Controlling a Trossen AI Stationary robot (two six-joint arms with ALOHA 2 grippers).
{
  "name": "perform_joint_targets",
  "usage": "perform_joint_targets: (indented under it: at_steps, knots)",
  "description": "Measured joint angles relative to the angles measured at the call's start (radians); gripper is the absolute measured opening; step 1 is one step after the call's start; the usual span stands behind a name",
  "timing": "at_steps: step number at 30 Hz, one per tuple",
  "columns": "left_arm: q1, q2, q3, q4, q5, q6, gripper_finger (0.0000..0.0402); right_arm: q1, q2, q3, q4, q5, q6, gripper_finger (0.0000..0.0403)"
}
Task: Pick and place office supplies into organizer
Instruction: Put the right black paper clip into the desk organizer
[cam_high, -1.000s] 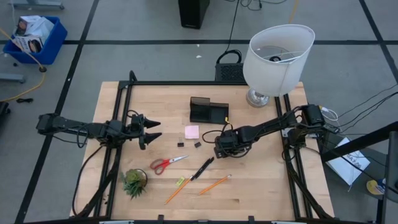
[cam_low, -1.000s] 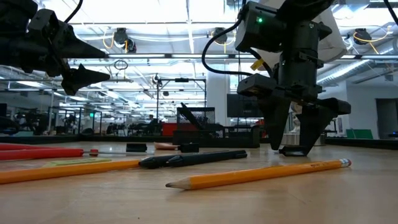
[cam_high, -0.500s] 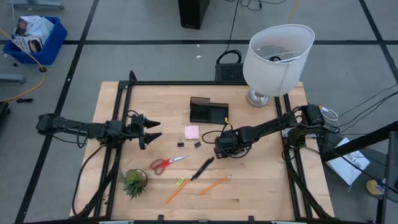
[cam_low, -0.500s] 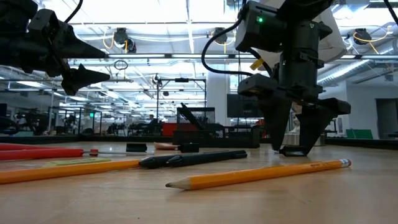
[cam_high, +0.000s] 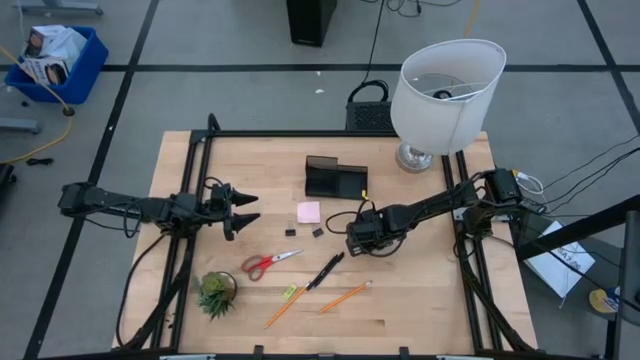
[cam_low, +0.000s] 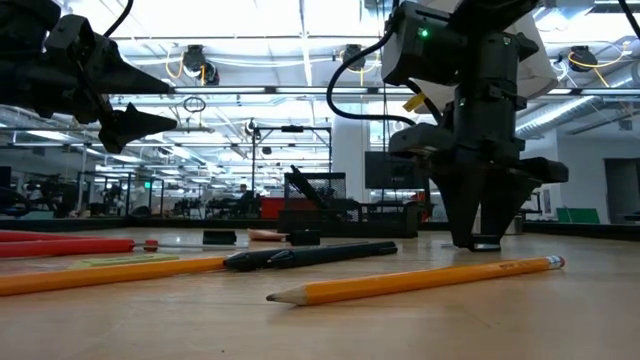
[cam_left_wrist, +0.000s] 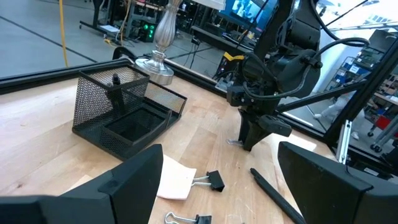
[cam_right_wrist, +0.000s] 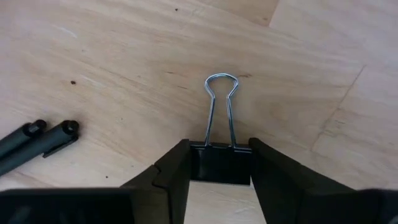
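Note:
My right gripper (cam_high: 352, 243) points down at the table's middle and is shut on a small black binder clip (cam_right_wrist: 221, 163). My left gripper (cam_high: 250, 207) hovers open above the table's left part, holding nothing. The black mesh organizer (cam_high: 335, 178) stands toward the far edge, with the pink sticky-note pad (cam_high: 308, 211) and two more clips (cam_high: 291, 231) (cam_high: 317, 232) lying in front of it. Red-handled scissors (cam_high: 270, 263), black pens (cam_high: 325, 270) and two pencils (cam_high: 345, 296) (cam_high: 283, 308) lie flat nearer the near edge. My right gripper pinches the clip's black body (cam_right_wrist: 221, 171) between its two fingers (cam_right_wrist: 171, 174), coming from above and pointing down. The clip's wire handles (cam_right_wrist: 221, 106) stick out past the fingertips and lie on the wood. In the low view the clip (cam_low: 485, 243) sits at table level.
A large white-shaded lamp (cam_high: 445, 95) stands at the far right corner behind the organizer. A small green potted plant (cam_high: 216, 291) sits near the left near corner. Bare wood lies to the right of my right gripper.
My right gripper's fingers have closed in from either side of the binder clip and taken hold of its body; the clip stays on the table. My left arm has kept still.

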Motion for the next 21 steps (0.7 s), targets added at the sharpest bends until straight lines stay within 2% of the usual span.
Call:
perform_joint_targets:
  at_steps: [14, 21]
  knots:
    - [0.000, 0.000, 0.000, -0.003, 0.000, 0.001, 0.0324, 0.001, -0.015, -0.006, 0.047, 0.045, 0.003, 0.0148]
    - [0.000, 0.000, 0.000, -0.003, 0.000, 0.002, 0.0324, 0.004, -0.086, -0.007, 0.126, 0.135, -0.025, 0.0139]
